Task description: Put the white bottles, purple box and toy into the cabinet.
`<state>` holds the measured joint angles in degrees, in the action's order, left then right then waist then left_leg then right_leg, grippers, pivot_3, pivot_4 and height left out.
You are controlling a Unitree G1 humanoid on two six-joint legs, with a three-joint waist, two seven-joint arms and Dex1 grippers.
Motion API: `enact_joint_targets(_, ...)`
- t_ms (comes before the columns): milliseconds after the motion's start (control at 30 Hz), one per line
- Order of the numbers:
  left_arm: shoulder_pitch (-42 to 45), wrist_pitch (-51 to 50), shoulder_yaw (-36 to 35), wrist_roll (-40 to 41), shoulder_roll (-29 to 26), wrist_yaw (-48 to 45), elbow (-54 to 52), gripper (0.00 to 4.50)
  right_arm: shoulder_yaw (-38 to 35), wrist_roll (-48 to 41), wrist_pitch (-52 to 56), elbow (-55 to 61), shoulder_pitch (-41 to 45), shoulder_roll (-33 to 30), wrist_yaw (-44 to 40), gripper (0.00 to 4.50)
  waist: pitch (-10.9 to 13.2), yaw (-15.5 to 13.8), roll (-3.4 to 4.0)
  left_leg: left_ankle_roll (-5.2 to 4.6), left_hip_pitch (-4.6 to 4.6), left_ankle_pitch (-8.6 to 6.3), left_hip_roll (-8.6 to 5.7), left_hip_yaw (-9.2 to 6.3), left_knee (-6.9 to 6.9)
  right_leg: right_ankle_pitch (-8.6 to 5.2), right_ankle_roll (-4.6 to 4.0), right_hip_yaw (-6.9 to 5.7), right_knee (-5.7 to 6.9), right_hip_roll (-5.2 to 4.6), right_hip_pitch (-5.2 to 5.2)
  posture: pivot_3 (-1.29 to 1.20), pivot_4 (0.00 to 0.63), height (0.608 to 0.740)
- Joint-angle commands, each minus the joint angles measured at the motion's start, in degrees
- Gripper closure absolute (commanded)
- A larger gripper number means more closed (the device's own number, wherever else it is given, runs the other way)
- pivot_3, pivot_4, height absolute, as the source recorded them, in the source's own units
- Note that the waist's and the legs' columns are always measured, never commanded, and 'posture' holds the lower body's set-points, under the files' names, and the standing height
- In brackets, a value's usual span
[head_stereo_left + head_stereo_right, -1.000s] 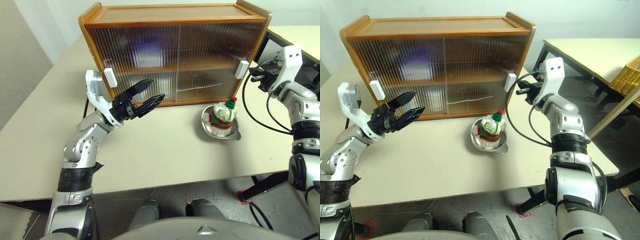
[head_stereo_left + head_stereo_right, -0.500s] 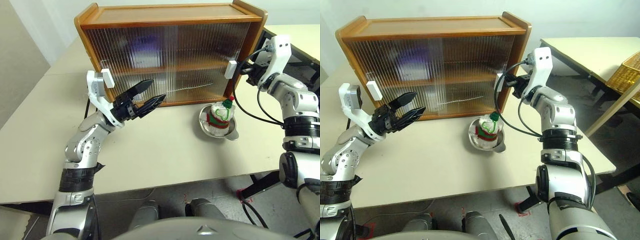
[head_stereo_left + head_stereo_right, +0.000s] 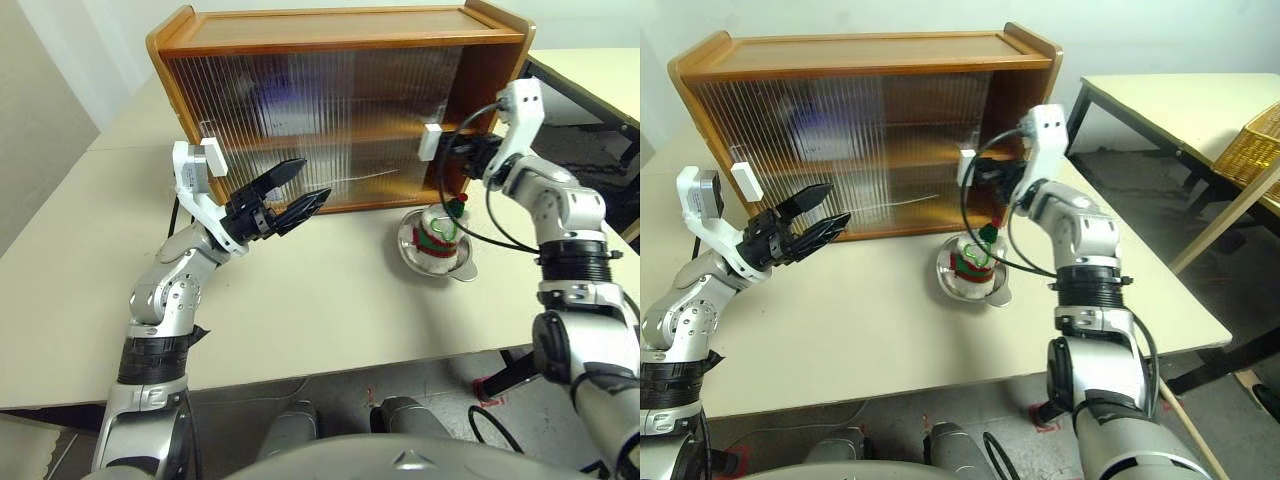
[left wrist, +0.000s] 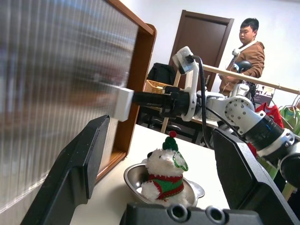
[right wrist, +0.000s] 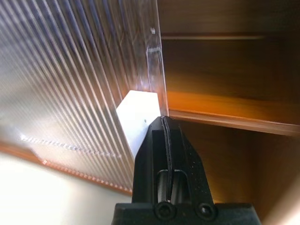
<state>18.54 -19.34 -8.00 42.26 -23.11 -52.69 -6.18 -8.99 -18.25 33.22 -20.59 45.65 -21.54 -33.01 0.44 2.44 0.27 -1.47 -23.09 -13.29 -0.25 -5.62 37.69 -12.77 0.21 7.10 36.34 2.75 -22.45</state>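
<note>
The large brown wooden cabinet (image 3: 340, 100) with ribbed translucent sliding doors stands along the worktop's (image 3: 330, 300) far edge, its right end partly uncovered. The right end effector (image 3: 462, 152), fingers pressed together, pushes the white block handle (image 3: 432, 141); it could slip off that small block and leave the door short. The left end effector (image 3: 290, 192) hovers with fingers apart. The small fluffy white plush toy (image 3: 437, 226) sits in a round metal bowl (image 3: 450, 268) just below, where the right arm's dangling cable could catch it.

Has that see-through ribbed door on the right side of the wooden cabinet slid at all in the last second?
Yes. The ribbed translucent sliding door has slid left: its white block handle, once at the brown wooden cabinet's right edge, now sits further in, baring the right end.
</note>
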Motion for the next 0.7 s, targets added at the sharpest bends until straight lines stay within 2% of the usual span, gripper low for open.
enact_joint_targets(33,-0.3,0.4,-0.4,-0.6,-0.3,0.1,-0.7,0.0,0.8,-0.8,1.3,1.0,-0.1,1.0,0.3,4.48,0.0,-0.2,0.0,0.0,0.0,0.0,0.0,0.0,0.0,0.0,0.0,0.0,0.0,0.0,0.0,-0.02,0.0,0.74)
enact_joint_targets(700,-0.2,0.7,-0.4,-0.6,-0.4,0.6,-0.7,0.0,3.5,-1.1,-0.4,-3.5,4.6,9.2,0.3,4.48,0.0,-0.6,0.0,0.03,-0.03,-0.02,0.02,0.0,0.0,-0.01,-0.21,-0.01,0.05,0.01,-0.09,-0.01,0.0,0.74)
